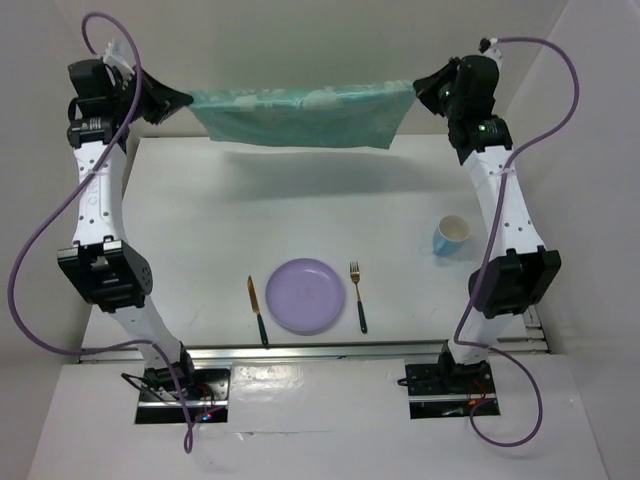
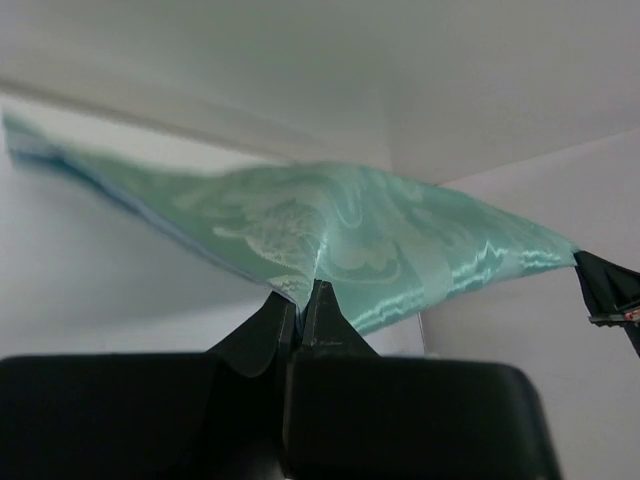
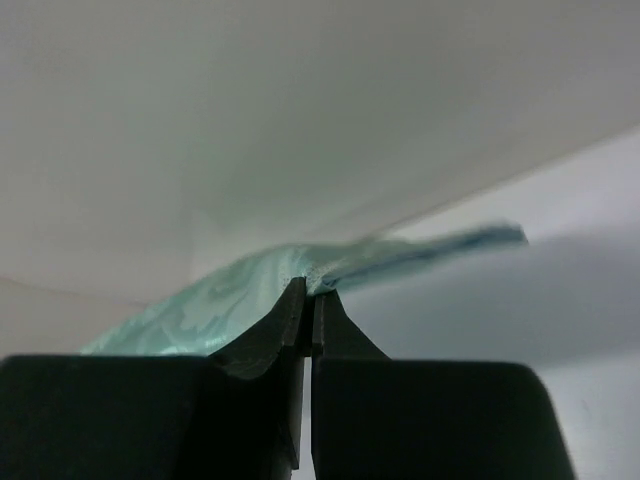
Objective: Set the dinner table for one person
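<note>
A teal-green patterned cloth mat point(image 1: 300, 115) hangs stretched in the air above the far part of the white dinner table point(image 1: 300, 215). My left gripper point(image 1: 186, 98) is shut on its left corner and my right gripper point(image 1: 416, 87) is shut on its right corner. The left wrist view shows the mat point(image 2: 340, 235) pinched at the gripper point(image 2: 302, 292); the right wrist view shows the mat point(image 3: 240, 295) pinched at the gripper point(image 3: 310, 288). On the table's near side lie a lilac plate point(image 1: 305, 295), a knife point(image 1: 257, 311) to its left and a fork point(image 1: 357, 296) to its right.
A light blue cup point(image 1: 451, 236) stands on the table at the right, close to my right arm. White walls close the table in at the back and sides. The other gripper's black tip point(image 2: 608, 290) shows at the right of the left wrist view.
</note>
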Motion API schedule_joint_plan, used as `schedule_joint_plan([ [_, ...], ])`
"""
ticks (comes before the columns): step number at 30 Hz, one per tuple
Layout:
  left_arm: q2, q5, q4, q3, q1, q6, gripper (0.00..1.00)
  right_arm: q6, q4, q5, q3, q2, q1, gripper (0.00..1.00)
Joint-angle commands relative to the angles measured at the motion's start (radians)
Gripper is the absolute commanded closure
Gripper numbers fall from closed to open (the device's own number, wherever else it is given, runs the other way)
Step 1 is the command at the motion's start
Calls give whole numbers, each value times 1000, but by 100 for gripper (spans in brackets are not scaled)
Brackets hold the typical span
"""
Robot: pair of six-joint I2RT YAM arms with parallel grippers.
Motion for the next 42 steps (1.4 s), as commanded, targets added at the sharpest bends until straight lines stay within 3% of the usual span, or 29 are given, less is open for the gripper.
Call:
schedule_joint_plan([
  [1,-116,24,115,-283,9,12,100,-8,77,-41,-258,-117,-5,100],
  [3,-210,65,205,-459,18,12,100,15,106,-61,-402,-164,-5,100],
  [6,-283,65,204,-800,18,53,100,61,177,-125,-765,-263,-5,100],
  [8,-309,65,190,-906,18,85,100,83,187,-177,-878,-320,-5,100],
  [9,-332,21,169,-977,18,119,92,83,188,-196,-929,-338,-5,97],
  [11,-343,-45,57,-1011,18,147,51,83,178,-205,-1032,-391,9,65],
  [12,-343,-77,14,-1011,18,157,31,71,178,-205,-1052,-404,21,33],
  [13,-343,-113,-18,-1000,29,177,12,61,162,-195,-1064,-420,21,24],
  [14,-343,-124,-73,-984,29,188,0,49,124,-175,-1064,-429,35,18],
  [17,-368,-196,-142,-884,29,207,0,14,53,-127,-994,-438,57,7],
  [20,-380,-239,-164,-818,29,217,0,-11,33,-69,-913,-438,101,5],
  [22,-370,-266,-155,-798,3,217,10,-34,33,-50,-874,-405,126,13],
  [23,-356,-266,-155,-783,-20,230,22,-34,33,-41,-821,-348,149,34],
  [24,-315,-266,-155,-773,-34,230,69,-50,33,-41,-785,-308,161,47],
  [25,-287,-303,-155,-764,-49,230,90,-60,7,-41,-746,-261,172,61],
  [26,-256,-312,-155,-741,-80,230,100,-60,-41,1,-663,-156,198,73],
  [27,-221,-312,-165,-729,-92,230,100,-77,-64,11,-623,-100,198,91],
  [29,-120,-312,-166,-710,-115,220,100,-77,-127,48,-542,6,213,100],
  [33,-1,-383,-153,-698,-170,202,100,-77,-176,63,-457,184,222,100],
  [42,33,-438,-64,-906,-195,159,100,-68,-148,23,-599,243,213,100],
])
